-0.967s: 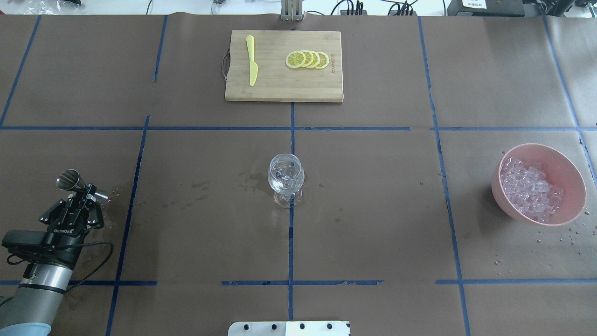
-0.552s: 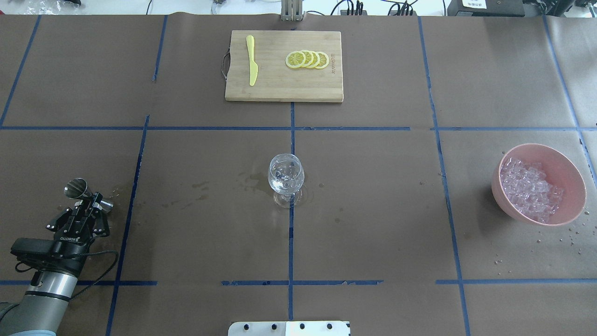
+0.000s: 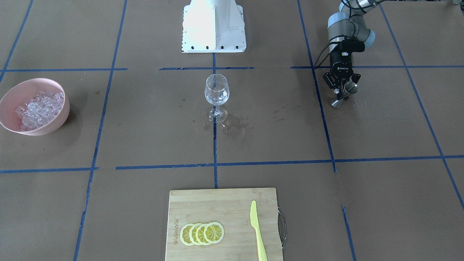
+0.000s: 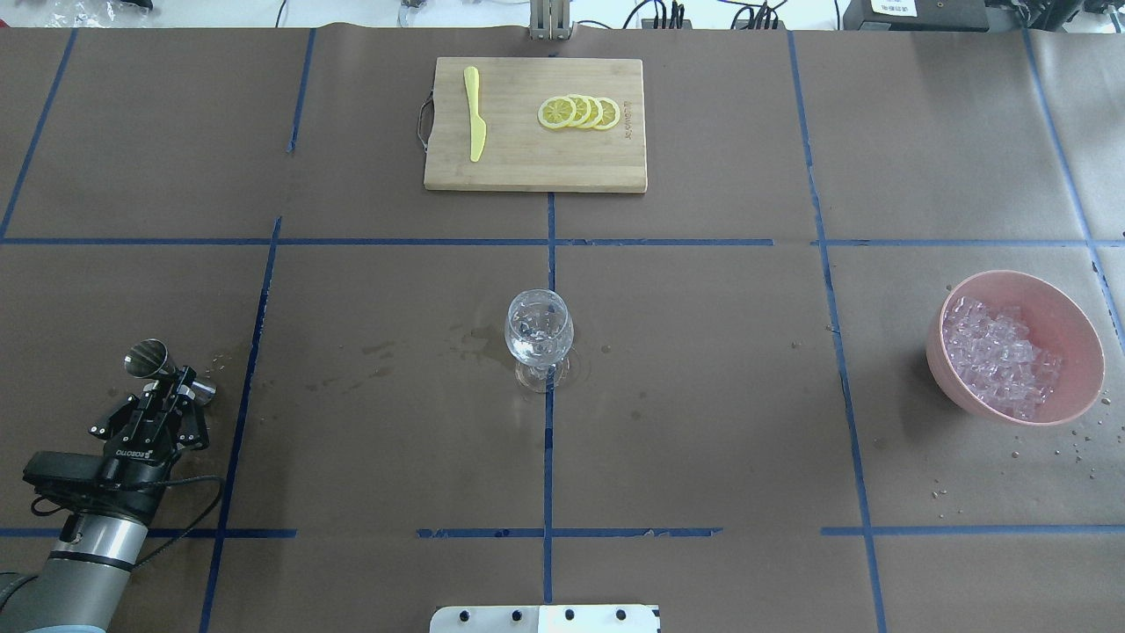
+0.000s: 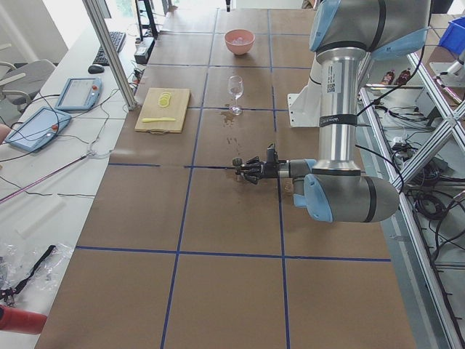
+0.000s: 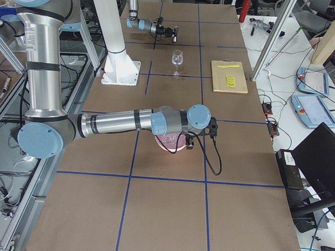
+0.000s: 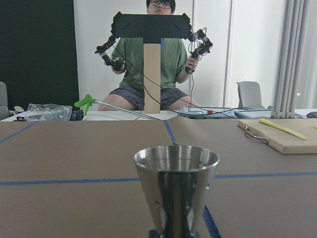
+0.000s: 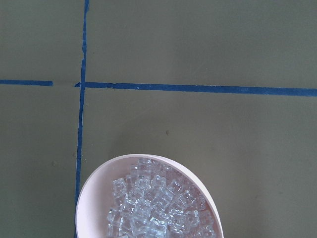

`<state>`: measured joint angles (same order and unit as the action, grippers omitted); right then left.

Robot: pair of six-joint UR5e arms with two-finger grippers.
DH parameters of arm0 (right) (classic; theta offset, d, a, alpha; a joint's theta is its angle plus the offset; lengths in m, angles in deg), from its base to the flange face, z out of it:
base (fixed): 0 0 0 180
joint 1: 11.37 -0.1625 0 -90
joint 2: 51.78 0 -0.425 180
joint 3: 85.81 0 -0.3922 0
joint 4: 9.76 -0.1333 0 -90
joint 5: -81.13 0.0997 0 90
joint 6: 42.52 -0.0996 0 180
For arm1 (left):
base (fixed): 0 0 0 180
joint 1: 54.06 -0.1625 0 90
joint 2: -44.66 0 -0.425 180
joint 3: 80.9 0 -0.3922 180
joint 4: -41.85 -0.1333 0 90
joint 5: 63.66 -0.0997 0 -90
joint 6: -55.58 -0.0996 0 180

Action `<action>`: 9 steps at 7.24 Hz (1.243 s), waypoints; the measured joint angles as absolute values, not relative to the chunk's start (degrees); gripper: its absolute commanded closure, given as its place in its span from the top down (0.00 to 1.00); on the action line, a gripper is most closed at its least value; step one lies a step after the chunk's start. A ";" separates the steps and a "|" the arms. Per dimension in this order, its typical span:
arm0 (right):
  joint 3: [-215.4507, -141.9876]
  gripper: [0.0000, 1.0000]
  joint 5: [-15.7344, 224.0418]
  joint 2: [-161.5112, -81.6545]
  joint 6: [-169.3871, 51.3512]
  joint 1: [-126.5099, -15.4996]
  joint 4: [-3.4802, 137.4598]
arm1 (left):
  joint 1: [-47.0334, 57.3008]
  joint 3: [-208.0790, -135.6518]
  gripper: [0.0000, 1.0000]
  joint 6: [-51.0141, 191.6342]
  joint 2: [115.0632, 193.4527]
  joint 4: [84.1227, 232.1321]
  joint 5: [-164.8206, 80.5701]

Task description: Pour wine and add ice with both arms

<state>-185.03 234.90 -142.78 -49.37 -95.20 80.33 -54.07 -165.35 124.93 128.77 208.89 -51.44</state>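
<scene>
A clear wine glass stands upright at the table's middle, also in the front-facing view. Its bowl looks clear; I cannot tell if it holds wine. My left gripper is low at the near left, shut on the waist of a steel jigger, which stands upright in the left wrist view. The ice is heaped in a pink bowl at the right. My right arm's wrist hovers over that bowl; I cannot tell how its gripper stands. The right wrist view looks down on the ice.
A bamboo cutting board lies at the far middle with a yellow knife and lemon slices. Wet stains spread around the glass. Droplets lie near the bowl. The white stand is at the robot's side.
My left gripper has sunk toward the table and drawn back a little toward the robot, with the jigger in it. The jigger is about as upright as before. Glass and bowl have not moved.
</scene>
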 measured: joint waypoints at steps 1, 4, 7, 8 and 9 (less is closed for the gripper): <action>-184.99 1.00 234.95 -142.77 -49.37 -95.17 80.33 | -54.11 -165.14 0.27 124.91 128.78 208.93 -51.44; -184.89 1.00 235.02 -142.79 -49.39 -95.14 80.33 | -54.20 -165.01 0.51 124.56 128.78 208.99 -51.44; -184.73 1.00 235.03 -142.78 -49.37 -95.17 80.33 | -54.22 -165.29 0.99 122.99 128.65 209.03 -51.06; -184.71 1.00 235.03 -142.77 -49.37 -95.20 80.33 | -54.16 -165.41 0.99 120.00 128.19 210.02 -49.79; -184.73 1.00 235.03 -142.80 -49.39 -95.21 80.33 | -54.13 -165.50 0.99 116.08 127.50 212.57 -47.45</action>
